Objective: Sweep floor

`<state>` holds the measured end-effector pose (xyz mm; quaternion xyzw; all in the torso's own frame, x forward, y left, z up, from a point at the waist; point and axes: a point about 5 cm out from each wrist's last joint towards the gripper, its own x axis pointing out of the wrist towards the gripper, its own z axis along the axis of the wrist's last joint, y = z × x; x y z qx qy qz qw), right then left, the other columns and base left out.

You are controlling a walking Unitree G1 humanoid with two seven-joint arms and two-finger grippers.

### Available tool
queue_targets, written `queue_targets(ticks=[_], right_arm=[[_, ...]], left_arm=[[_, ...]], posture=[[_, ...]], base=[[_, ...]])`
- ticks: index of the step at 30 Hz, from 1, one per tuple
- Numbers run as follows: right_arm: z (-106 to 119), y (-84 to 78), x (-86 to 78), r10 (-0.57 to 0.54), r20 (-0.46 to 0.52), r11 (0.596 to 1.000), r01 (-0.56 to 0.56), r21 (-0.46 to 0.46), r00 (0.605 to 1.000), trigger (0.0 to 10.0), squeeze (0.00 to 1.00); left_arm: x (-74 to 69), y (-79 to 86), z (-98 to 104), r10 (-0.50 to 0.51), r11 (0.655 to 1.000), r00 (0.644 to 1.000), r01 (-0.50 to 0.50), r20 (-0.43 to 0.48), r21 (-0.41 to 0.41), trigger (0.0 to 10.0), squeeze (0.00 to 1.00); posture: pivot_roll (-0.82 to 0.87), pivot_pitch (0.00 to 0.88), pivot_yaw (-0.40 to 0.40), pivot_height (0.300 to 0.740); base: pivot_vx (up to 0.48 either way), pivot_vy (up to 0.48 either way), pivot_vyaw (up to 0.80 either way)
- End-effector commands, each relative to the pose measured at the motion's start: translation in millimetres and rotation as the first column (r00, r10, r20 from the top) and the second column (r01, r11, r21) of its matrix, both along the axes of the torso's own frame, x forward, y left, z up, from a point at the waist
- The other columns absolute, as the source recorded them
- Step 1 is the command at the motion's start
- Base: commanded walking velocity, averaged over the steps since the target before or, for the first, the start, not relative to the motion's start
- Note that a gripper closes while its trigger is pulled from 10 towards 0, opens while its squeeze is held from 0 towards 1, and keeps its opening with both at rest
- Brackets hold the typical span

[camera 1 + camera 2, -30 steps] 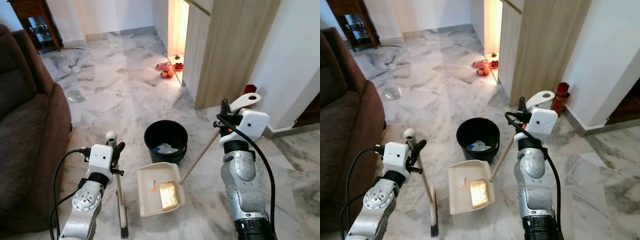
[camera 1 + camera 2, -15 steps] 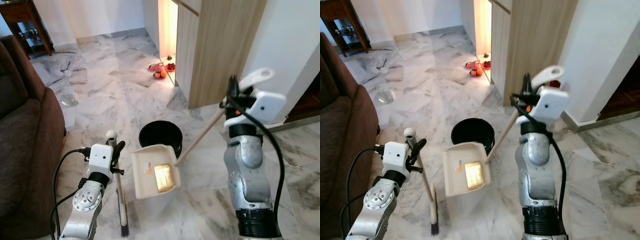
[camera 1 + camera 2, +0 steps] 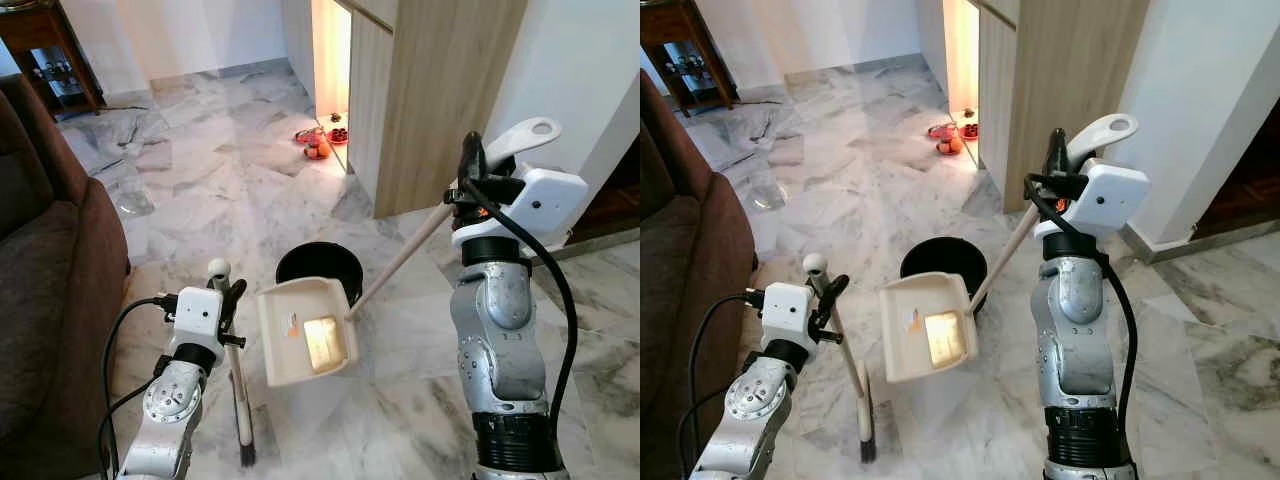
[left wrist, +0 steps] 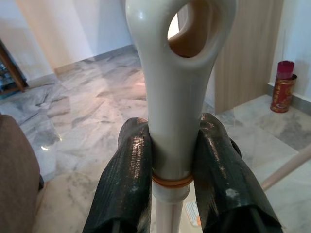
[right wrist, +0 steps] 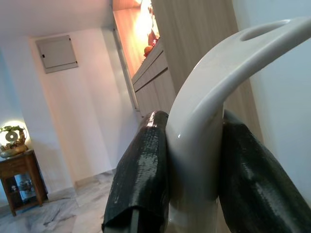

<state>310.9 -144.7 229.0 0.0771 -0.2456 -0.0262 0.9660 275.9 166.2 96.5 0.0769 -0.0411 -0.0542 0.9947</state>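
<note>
At the far left stands a brown sofa (image 3: pixel 45 300) with a soft, matte fabric, its arm rising beside the robot's left arm. The left gripper (image 4: pixel 170 160) pinches the glossy cream plastic handle of a broom (image 3: pixel 240 400), its ribbed black fingers (image 4: pixel 124 189) pressed against both sides just below the oval hanging hole and above a thin orange band; the broom stands nearly upright, its slim shaft running down to dark bristles on the floor (image 3: pixel 200 190), which is polished grey-veined marble with a bright sheen. Just right of the broom hangs the dustpan (image 3: pixel 305 332), a cream plastic scoop with raised side walls, lifted off the floor and tilted, its open face turned up toward the camera with a bright yellowish patch inside. Directly behind it sits a round black bucket (image 3: pixel 318 268), its rim partly hidden by the pan, so its contents cannot be made out. A long pale wooden-looking pole slants up from the dustpan to the right gripper (image 5: pixel 194 170), whose fingers clamp the curved, smooth cream grip with a slotted end. Behind stands a wood-grain cabinet (image 3: pixel 440 90), with small red dishes (image 3: pixel 320 145) of fruit at its lit base.
</note>
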Motion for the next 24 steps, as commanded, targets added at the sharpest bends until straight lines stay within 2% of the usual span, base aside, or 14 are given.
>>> queue_targets(ticks=[1,18,24], right_arm=[[27.4,2.7,-5.5,0.012,0.119,1.000,-0.015,0.019,0.993,10.0,0.00],[28.9,2.5,-5.2,0.014,0.122,1.000,-0.015,0.003,0.992,10.0,0.00],[30.0,5.2,-5.3,0.032,0.126,0.999,-0.033,0.003,0.991,10.0,0.00]], left_arm=[[0.2,6.6,6.7,0.026,1.000,0.999,-0.026,0.045,0.017,10.0,0.00],[-1.6,10.6,4.9,0.051,0.999,0.997,-0.052,0.050,0.015,10.0,0.00],[-0.7,10.1,5.6,0.054,0.998,0.997,-0.055,0.057,0.013,10.0,0.00]], posture=[[0.13,0.015,0.039,0.740],[0.13,0.004,0.035,0.740],[0.13,0.006,0.032,0.740]], base=[[0.352,0.000,0.00],[0.362,0.000,0.00],[0.361,0.000,0.31]])
